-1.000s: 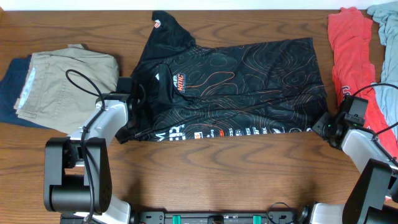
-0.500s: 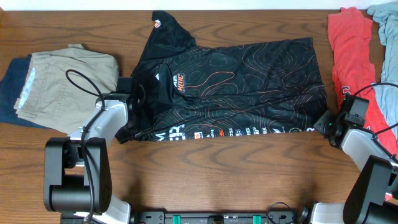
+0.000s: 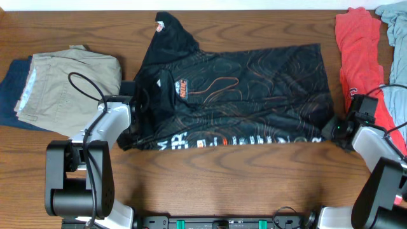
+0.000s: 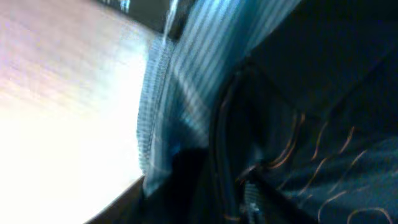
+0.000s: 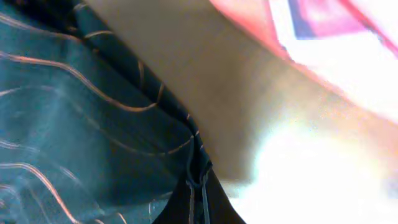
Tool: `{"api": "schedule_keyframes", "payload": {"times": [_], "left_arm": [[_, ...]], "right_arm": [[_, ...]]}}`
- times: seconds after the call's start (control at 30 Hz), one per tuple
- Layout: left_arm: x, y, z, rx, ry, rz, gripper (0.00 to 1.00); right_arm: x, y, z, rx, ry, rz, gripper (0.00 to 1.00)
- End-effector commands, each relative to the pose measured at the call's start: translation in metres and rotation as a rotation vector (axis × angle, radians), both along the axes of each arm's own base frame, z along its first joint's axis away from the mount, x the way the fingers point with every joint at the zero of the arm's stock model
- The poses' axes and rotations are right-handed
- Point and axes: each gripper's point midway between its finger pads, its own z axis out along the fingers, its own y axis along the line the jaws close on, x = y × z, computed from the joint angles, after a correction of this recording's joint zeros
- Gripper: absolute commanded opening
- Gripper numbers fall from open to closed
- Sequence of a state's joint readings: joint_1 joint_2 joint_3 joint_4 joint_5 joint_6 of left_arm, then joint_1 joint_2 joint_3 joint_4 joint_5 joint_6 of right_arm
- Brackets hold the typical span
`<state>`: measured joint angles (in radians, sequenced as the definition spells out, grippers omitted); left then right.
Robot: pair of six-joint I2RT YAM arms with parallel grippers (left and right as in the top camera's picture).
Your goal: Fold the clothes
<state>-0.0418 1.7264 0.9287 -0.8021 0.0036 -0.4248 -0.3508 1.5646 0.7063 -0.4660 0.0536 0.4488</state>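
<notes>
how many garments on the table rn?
5: black jersey centre; khaki piece stacked on navy piece, left; red shirt and pale blue garment, right edge. Stacks may hide more.

On the black jersey (image 3: 254,89), the white hem lettering (image 3: 241,138) and the orange chest logo (image 3: 183,89) are too blurred to read.

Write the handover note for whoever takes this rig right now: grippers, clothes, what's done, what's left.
Right gripper: shut on the near right corner of the black jersey.
Left gripper: at the jersey's near left edge; the wrist view is too blurred to tell whether it grips.
Jersey: spread across mid-table, lettering up, not folded up.
Done: khaki garment lies folded on a dark blue garment at the left.
Left: fold the jersey; the red garment and pale blue garment lie crumpled at the right.
</notes>
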Motion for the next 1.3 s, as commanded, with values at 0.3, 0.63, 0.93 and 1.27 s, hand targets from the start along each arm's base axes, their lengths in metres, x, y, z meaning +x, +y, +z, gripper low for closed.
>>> {"api": "schedule_keyframes", "payload": {"times": [0.3,0.63,0.93,1.27], "left_arm": [[-0.091,0.007,0.016,0.03,0.389,0.0,0.07],[-0.082,0.002,0.031,0.0,0.327,0.011,0.17],[-0.065,-0.007,0.061,-0.056,0.145,0.018,0.68],[0.015,-0.054,0.075,-0.291,-0.227,-0.027,0.67]], "right_arm": [[-0.124,-0.029,0.011,-0.124,0.338,-0.335,0.01],[-0.085,-0.028,0.044,-0.102,0.085,-0.247,0.33],[-0.043,-0.017,0.095,-0.064,-0.18,-0.104,0.41],[-0.03,0.018,0.087,0.073,-0.195,0.086,0.33]]}}
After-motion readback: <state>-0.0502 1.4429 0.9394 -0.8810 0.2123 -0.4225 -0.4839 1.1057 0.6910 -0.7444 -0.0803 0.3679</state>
